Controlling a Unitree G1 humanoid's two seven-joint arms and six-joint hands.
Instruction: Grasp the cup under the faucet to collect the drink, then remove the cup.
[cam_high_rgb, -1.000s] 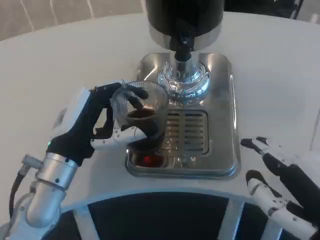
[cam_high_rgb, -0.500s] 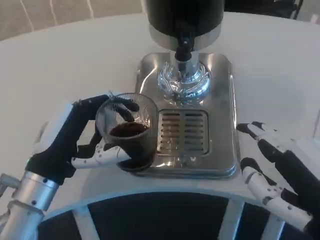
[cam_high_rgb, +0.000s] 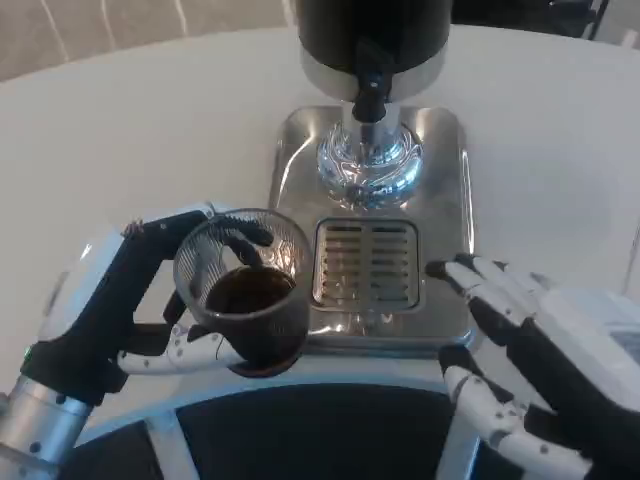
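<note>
Head view: white round table (cam_high_rgb: 120, 110) fills the scene, with a strip of pale floor at 11 o'clock beyond its far edge. At 12 o'clock a black dispenser (cam_high_rgb: 372, 30) stands with its faucet (cam_high_rgb: 368, 85) over a steel drip tray (cam_high_rgb: 450, 200) and slotted grate (cam_high_rgb: 367, 262). At 8 o'clock of the tray, the left hand (cam_high_rgb: 130, 290) wraps its fingers around the clear cup (cam_high_rgb: 245, 290), dark drink inside, the cup held in the air by the tray's near-left corner, well away from the faucet. At 4 o'clock the right hand (cam_high_rgb: 530, 360) hovers with fingers spread, holding nothing, fingertips over the tray's near-right edge.
</note>
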